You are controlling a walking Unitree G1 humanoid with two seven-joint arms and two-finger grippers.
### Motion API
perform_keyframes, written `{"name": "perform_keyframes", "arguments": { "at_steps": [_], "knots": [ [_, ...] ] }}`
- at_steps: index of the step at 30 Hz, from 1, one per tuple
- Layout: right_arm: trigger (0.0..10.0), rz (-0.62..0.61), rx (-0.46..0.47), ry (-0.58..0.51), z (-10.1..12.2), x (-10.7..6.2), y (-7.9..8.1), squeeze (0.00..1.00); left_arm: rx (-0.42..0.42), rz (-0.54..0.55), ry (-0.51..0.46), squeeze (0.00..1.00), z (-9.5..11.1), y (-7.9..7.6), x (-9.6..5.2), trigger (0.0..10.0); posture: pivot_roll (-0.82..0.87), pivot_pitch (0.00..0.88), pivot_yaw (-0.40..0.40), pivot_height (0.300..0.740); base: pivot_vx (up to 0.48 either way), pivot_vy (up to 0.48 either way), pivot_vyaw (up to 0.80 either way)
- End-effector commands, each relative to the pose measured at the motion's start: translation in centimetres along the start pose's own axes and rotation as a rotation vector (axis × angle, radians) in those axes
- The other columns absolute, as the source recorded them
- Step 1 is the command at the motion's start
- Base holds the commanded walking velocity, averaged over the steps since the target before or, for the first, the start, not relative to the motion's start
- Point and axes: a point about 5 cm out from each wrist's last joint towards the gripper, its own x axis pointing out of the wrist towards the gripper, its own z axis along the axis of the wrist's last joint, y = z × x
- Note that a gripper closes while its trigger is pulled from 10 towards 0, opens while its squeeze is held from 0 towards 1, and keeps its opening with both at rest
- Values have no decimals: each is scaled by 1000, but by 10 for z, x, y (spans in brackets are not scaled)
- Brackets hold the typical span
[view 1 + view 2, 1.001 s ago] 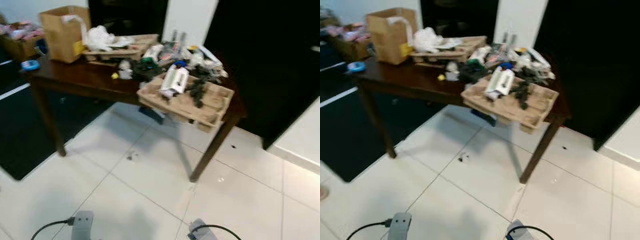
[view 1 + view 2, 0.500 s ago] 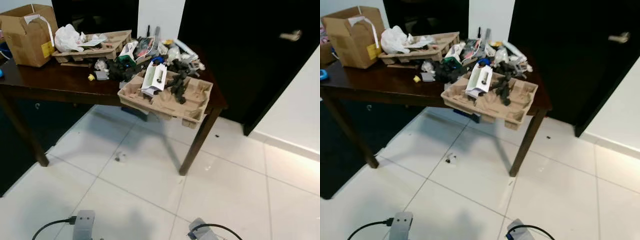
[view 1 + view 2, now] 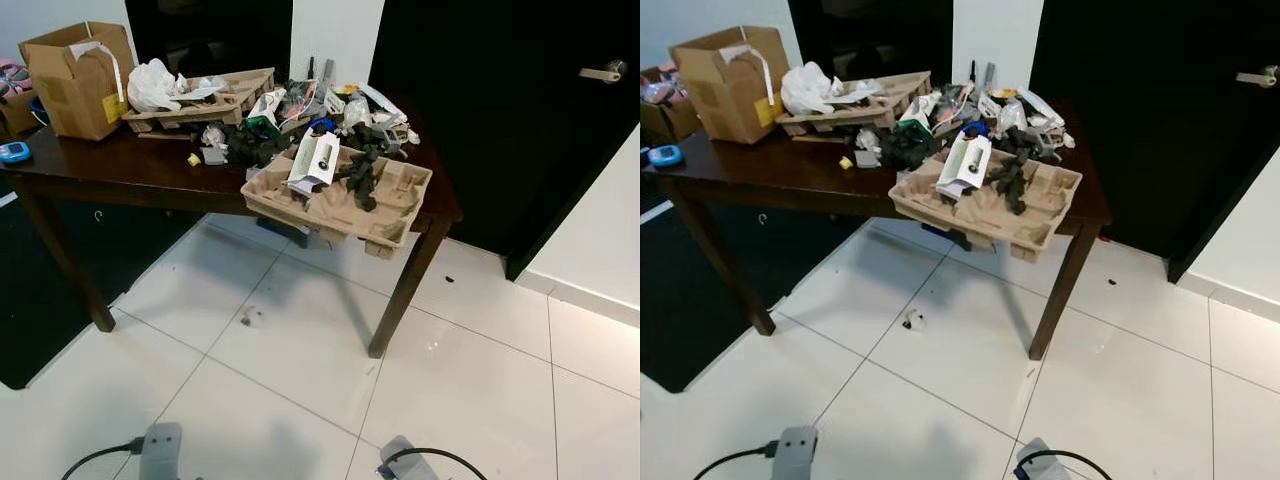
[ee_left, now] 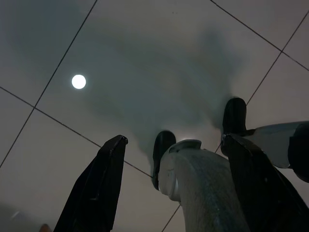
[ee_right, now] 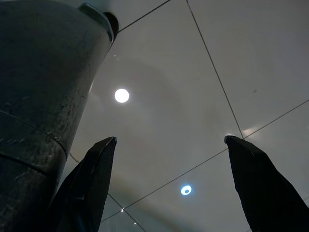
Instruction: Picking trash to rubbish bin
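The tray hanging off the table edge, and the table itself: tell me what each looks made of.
The tray looks like moulded paper pulp: matte beige, with soft-edged pressed hollows. The table looks like dark-stained wood with a glossy finish, since its top shows reflections; solid wood or veneer cannot be told.

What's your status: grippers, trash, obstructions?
Left gripper and right gripper open, empty, hanging over floor tiles. Trash heaped on table; small scrap on floor beneath. No bin seen.

Small pale crumpled scrap of trash (image 3: 912, 320) lies on the white floor tile, lower centre-left of frame. Trash heap up top: moulded brown pulp tray (image 3: 337, 205) overhanging the centre, white carton (image 3: 314, 163) tilted on it, black tangled bits (image 3: 361, 175) beside. White crumpled plastic bag (image 3: 152, 85) upper left.
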Motion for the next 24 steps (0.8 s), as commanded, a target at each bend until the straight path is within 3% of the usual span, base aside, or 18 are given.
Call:
{"name": "perform_keyframes", "arguments": {
  "at_steps": [1, 24],
  "knots": [
    [10000, 12, 0, 2, -1, 0, 4, 0, -12, 10, 16, 0, -4, 3, -1, 10000, 139, 52, -57, 740, 270, 0, 0],
    [10000, 27, 47, -27, 1, 0, 2, 0, -9, 5, 7, 0, -1, 3, -1, 10000, 138, 53, -55, 740, 292, 0, 0]
  ]
}}
